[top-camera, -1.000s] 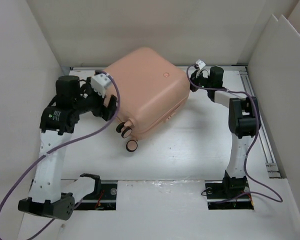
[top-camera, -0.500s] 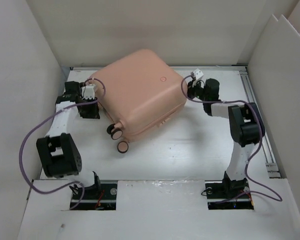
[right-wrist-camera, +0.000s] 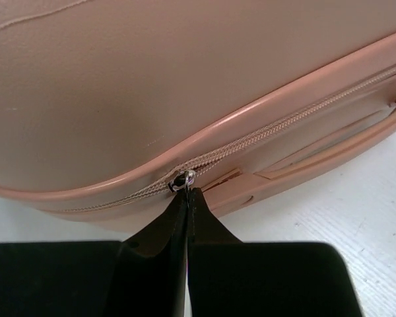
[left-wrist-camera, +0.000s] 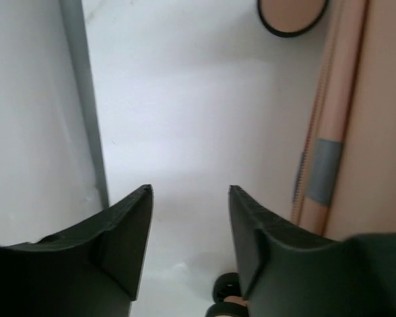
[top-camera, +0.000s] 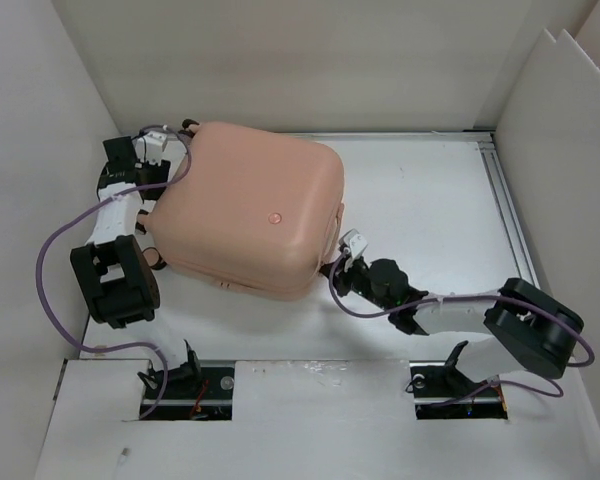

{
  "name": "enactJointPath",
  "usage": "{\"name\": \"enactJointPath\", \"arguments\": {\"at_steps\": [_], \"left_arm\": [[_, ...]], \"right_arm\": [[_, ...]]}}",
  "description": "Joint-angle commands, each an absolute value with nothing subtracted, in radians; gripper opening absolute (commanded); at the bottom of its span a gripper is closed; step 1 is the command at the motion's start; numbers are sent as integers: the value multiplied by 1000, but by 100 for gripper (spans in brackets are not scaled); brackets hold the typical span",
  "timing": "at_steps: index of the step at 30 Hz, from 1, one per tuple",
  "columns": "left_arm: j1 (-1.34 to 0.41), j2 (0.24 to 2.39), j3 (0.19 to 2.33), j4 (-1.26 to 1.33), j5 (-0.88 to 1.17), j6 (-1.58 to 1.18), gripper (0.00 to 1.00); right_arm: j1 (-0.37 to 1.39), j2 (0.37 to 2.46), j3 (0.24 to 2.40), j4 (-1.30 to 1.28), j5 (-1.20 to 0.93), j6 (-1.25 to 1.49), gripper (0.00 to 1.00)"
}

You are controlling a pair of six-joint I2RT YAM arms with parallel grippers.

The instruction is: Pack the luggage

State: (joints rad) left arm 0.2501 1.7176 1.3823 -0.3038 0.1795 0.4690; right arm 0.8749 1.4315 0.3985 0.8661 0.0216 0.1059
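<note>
The peach-pink luggage [top-camera: 250, 205] lies closed on the table at left of centre. My right gripper [top-camera: 335, 268] is at its near right corner. In the right wrist view the right gripper [right-wrist-camera: 187, 193] is shut on the small metal zipper pull [right-wrist-camera: 183, 179] on the zipper seam of the luggage [right-wrist-camera: 185, 72]. My left gripper [top-camera: 142, 152] is beside the luggage's far left corner. In the left wrist view the left gripper [left-wrist-camera: 189, 198] is open and empty over bare table, with the luggage's side [left-wrist-camera: 376, 132] to its right and black wheels [left-wrist-camera: 224, 294] just below it.
White walls enclose the table; the left wall [top-camera: 50, 200] is close to the left arm. A metal rail [top-camera: 510, 220] runs along the right side. A purple cable [top-camera: 55, 250] loops off the left arm.
The luggage has turned and shifted left. My right arm has swung from the far right down to the luggage's near right corner. My left gripper has moved farther back along the left side.
</note>
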Motion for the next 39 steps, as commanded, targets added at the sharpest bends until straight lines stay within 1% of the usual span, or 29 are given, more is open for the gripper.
{"name": "enactJointPath", "arguments": {"at_steps": [1,2,3,6,8,9,10,12,13,15,16,17,20,22,28,30,32,34,35,39], "left_arm": [[94,1675,1338,-564,427,466,52],[94,1651,1348,-565,413,466,56],[94,1637,1361,-574,388,466,64],[81,1536,1423,-583,356,466,72],[46,1473,1472,-583,287,491,78],[16,1409,1483,-592,255,543,79],[-73,1379,1483,-618,220,569,79],[-176,1306,1496,-656,173,610,85],[-284,1289,1487,-701,173,620,86],[-386,1276,1458,-750,185,620,88],[-478,1267,1441,-770,186,600,89],[-518,1267,1421,-796,195,586,93],[-625,1267,1326,-796,157,586,99],[-650,1267,1286,-796,147,577,99],[-739,1298,1177,-787,42,609,99],[-785,1307,1103,-776,20,609,99],[-795,1307,1028,-755,20,609,98],[-795,1295,982,-741,20,618,97],[-805,1286,962,-730,20,618,95],[-805,1285,923,-730,20,609,95]], "right_arm": [[966,1437,469,787,-118,204,0],[931,1437,469,778,-118,204,0],[914,1448,482,778,-118,218,0],[847,1463,482,821,-169,242,0],[838,1454,469,834,-211,253,0],[838,1445,469,815,-212,242,0],[851,1436,500,786,-222,207,0],[874,1425,535,703,-222,167,0],[883,1425,544,703,-232,167,0],[884,1443,545,713,-242,167,0],[884,1443,545,725,-230,182,0],[884,1443,535,738,-230,204,0],[859,1443,509,770,-221,229,0],[847,1419,495,761,-207,242,0],[761,1387,517,617,-169,242,0],[714,1365,517,565,-129,233,0],[683,1335,544,519,-94,216,0],[637,1335,572,448,-40,165,0],[620,1344,596,439,-31,150,0],[529,1422,666,439,-31,89,0]]}}
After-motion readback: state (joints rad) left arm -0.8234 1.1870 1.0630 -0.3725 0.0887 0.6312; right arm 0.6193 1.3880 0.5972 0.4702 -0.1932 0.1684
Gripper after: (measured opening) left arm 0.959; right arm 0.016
